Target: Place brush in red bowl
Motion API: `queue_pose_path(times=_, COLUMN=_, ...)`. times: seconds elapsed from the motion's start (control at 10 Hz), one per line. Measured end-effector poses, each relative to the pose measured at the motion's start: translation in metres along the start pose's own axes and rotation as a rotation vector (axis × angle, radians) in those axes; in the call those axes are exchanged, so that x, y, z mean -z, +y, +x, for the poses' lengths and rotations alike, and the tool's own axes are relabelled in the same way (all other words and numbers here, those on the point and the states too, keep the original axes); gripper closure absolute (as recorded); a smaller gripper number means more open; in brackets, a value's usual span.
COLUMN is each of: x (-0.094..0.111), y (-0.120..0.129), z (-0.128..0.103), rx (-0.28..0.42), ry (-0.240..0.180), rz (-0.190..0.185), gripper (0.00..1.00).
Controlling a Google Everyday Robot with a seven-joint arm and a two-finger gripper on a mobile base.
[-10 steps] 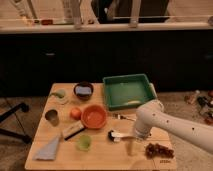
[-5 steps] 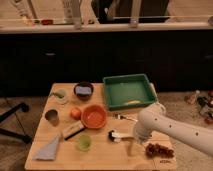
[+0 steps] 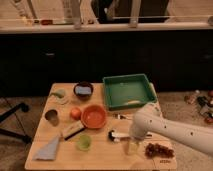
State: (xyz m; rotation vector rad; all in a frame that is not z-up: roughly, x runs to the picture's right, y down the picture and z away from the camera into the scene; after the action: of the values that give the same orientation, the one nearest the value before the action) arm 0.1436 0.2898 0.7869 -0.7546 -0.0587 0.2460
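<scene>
Camera view: one wooden tabletop (image 3: 105,156), objects logged left to right.

- Blue-grey cloth (image 3: 47,150) lies at the near left corner.
- Dark cup (image 3: 51,116) stands behind it. A pale green item (image 3: 60,94) lies farther back (identity unclear).
- Wooden block scrubber (image 3: 72,131) lies tilted, just in front of a small orange ball (image 3: 75,113).
- Dark brown bowl (image 3: 83,90) sits toward the far edge, with something blue inside.
- Light green cup (image 3: 84,143) stands near the front edge.
- Red bowl (image 3: 94,117) sits mid-tabletop, just beside the ball. Nothing visible in it.
- Brush (image 3: 114,135) lies flat on the tabletop, to the right of the red bowl and in front of it, apart from it. Black head points left; the whitish handle runs right, toward the arm.
- Green tray (image 3: 128,90) sits at the far right of the tabletop.
- Pincer (image 3: 131,145) points down at the tabletop, just right of the brush handle's end. Its state: open (cannot tell whether it touches the handle).
- White arm (image 3: 170,132) enters from the right.
- Bunch of dark grapes (image 3: 159,149) lies near the front right corner.
</scene>
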Motion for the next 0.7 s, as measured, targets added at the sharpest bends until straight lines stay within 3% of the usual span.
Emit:
queue_pose_path(times=0.2, x=-0.0043, y=-0.0008, z=-0.0005, rx=0.013, ry=0.005, rz=-0.019, gripper=0.23)
queue_pose_path(times=0.7, x=-0.0077, y=-0.0030, z=-0.0013, rx=0.037, ry=-0.003, rz=-0.035, gripper=0.73)
